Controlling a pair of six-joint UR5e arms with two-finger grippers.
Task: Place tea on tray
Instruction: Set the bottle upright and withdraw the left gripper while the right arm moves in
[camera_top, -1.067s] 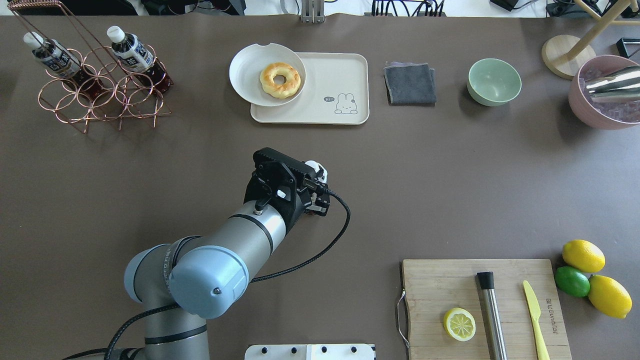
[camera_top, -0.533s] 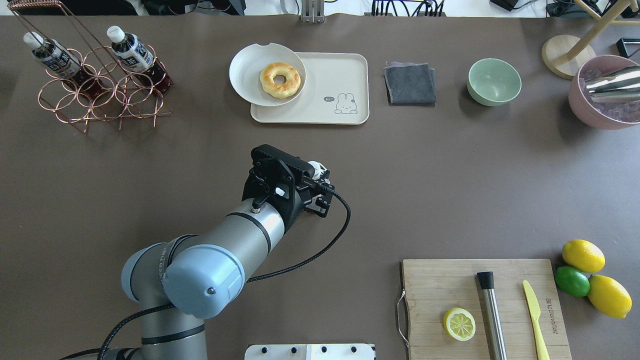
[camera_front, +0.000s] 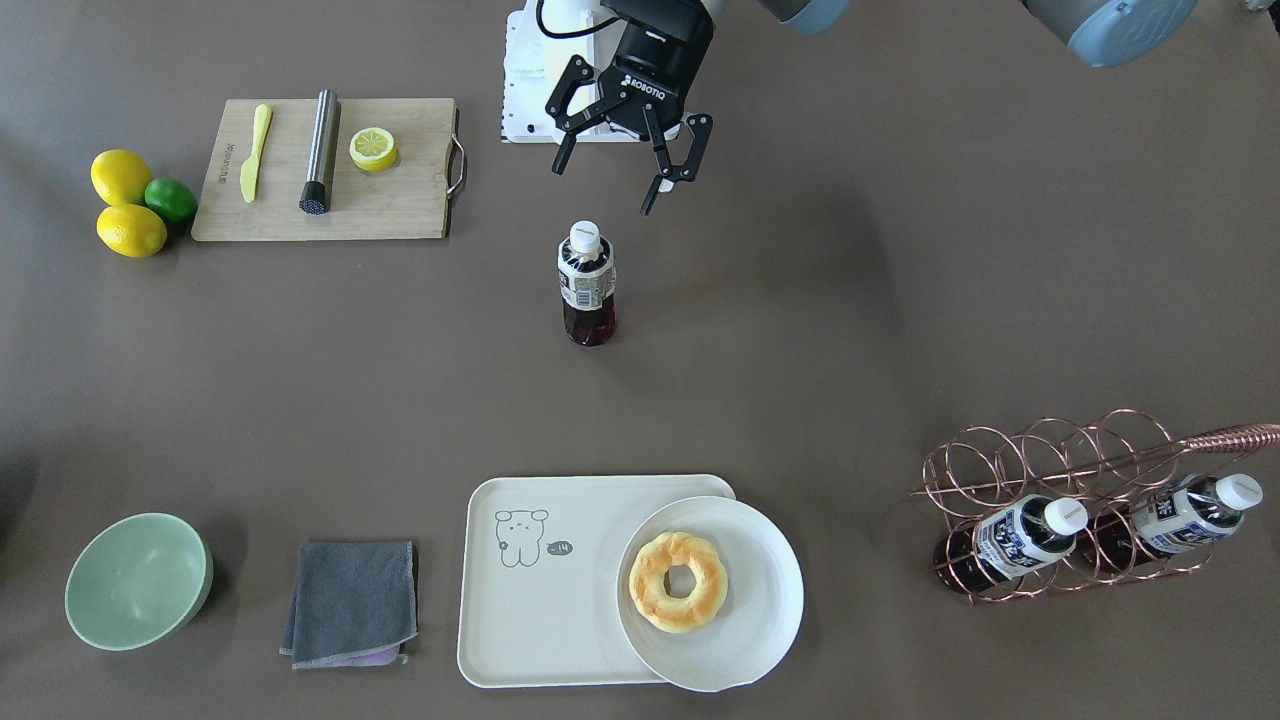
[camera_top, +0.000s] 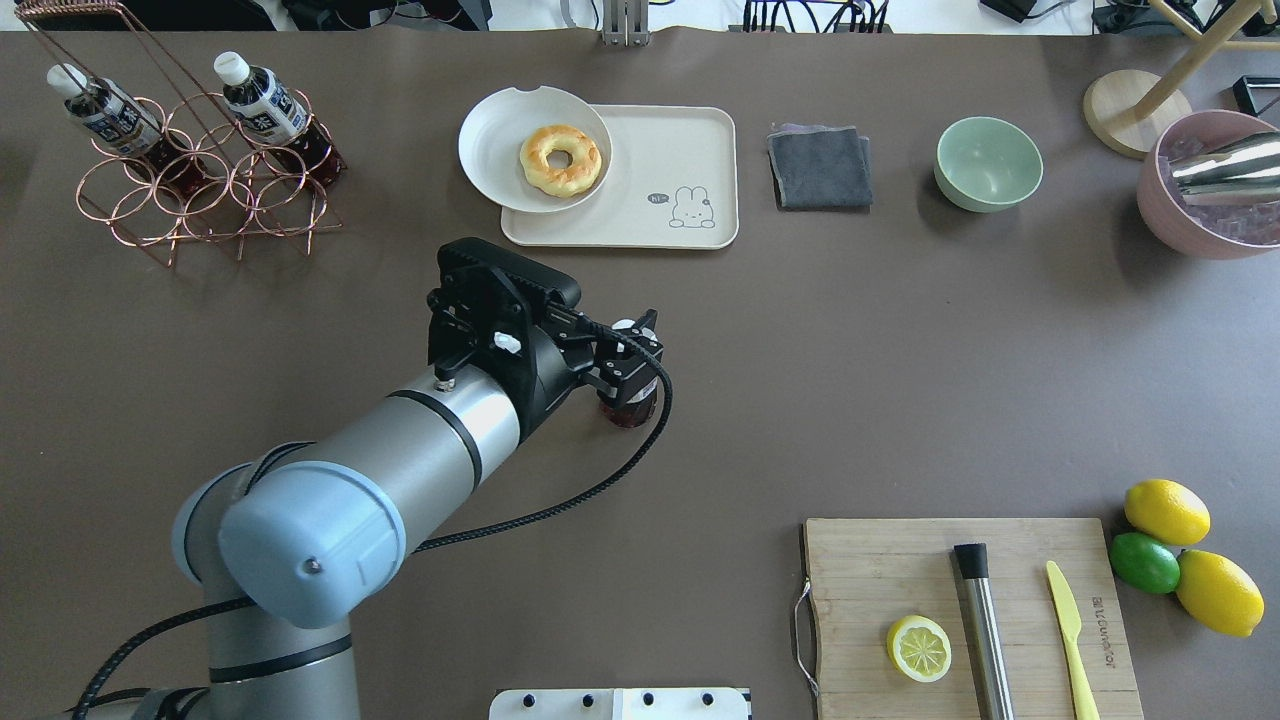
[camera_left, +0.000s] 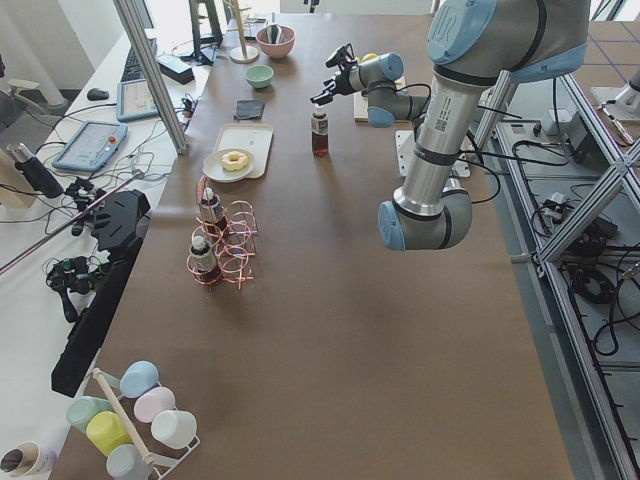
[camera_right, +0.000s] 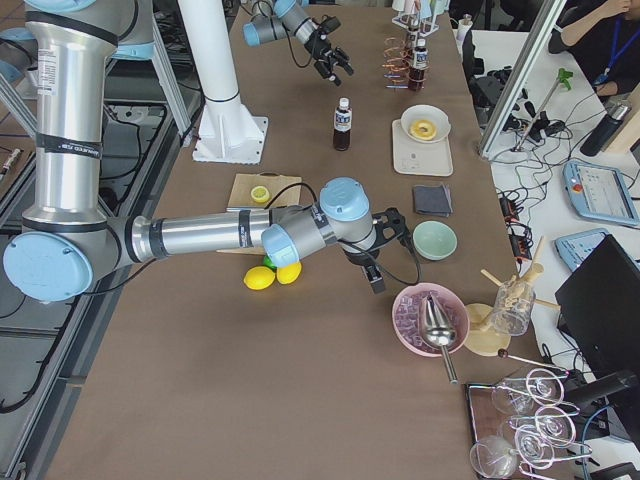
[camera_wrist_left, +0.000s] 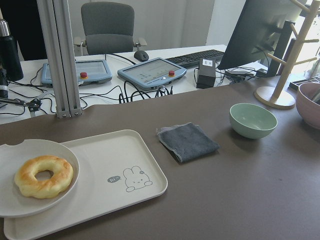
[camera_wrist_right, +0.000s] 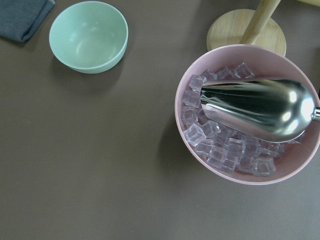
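Note:
A tea bottle (camera_front: 586, 285) with a white cap and dark liquid stands upright on the bare table, mid-table. In the overhead view only its base (camera_top: 628, 410) shows under my left gripper. My left gripper (camera_front: 620, 185) is open and empty, raised above the bottle and on the robot's side of it, clear of it. The cream tray (camera_front: 540, 620) with the rabbit drawing lies at the far side; it also shows in the left wrist view (camera_wrist_left: 115, 155). My right gripper (camera_right: 385, 250) hovers near the green bowl; it is open.
A white plate (camera_top: 490, 130) with a doughnut (camera_top: 560, 158) overlaps the tray's left part. Two more tea bottles (camera_top: 265, 100) lean in a copper wire rack (camera_top: 200, 200). A grey cloth (camera_top: 820, 165), green bowl (camera_top: 988, 162), pink ice bowl (camera_wrist_right: 240, 165) and cutting board (camera_top: 900, 560) are around.
My left arm has lifted away from the bottle. The bottle stands in the same spot on the table.

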